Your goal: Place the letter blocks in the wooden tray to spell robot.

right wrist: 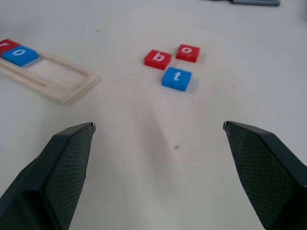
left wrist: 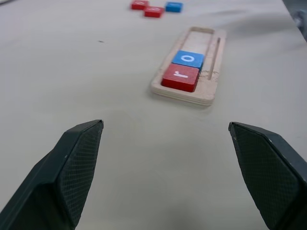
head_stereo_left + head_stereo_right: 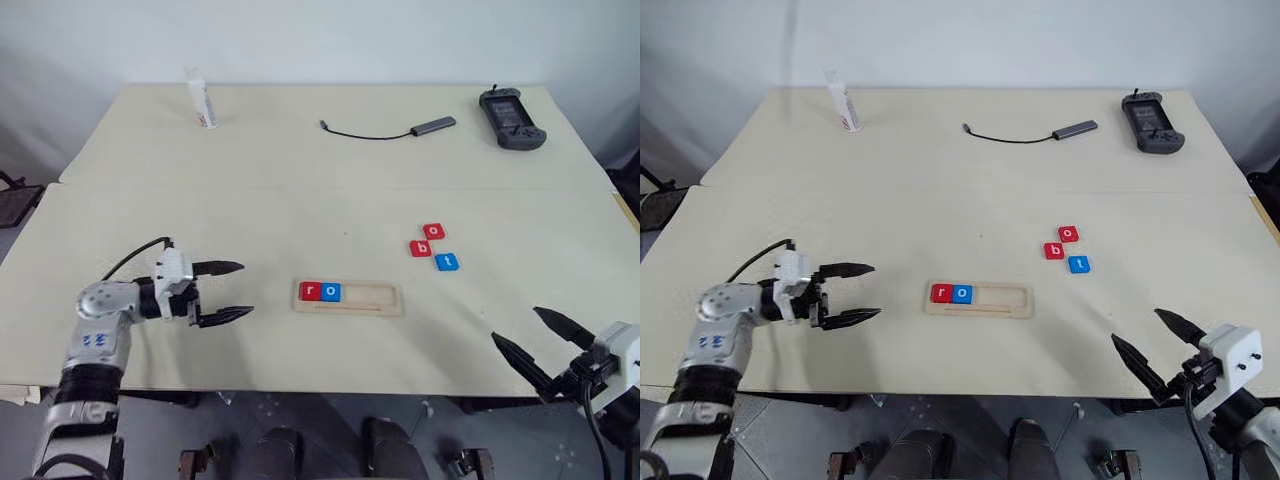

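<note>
Spreading across the scene, the pale table (image 3: 300, 200) carries everything. The left hand (image 3: 222, 292) hovers just above it, to the left of the wooden tray (image 3: 348, 298), its two black fingers spread wide and holding nothing. The right hand (image 3: 540, 345) sits at the table's near right edge, its fingers likewise spread and empty. The tray lies near the front middle, with the red r block (image 3: 311, 291) at its left end and the blue o block (image 3: 331, 292) touching it; the remaining slots are bare. To the tray's right and farther back, three loose tiles cluster together: the red o block (image 3: 433, 231), the red b block (image 3: 421, 248) and the blue t block (image 3: 447, 262).
</note>
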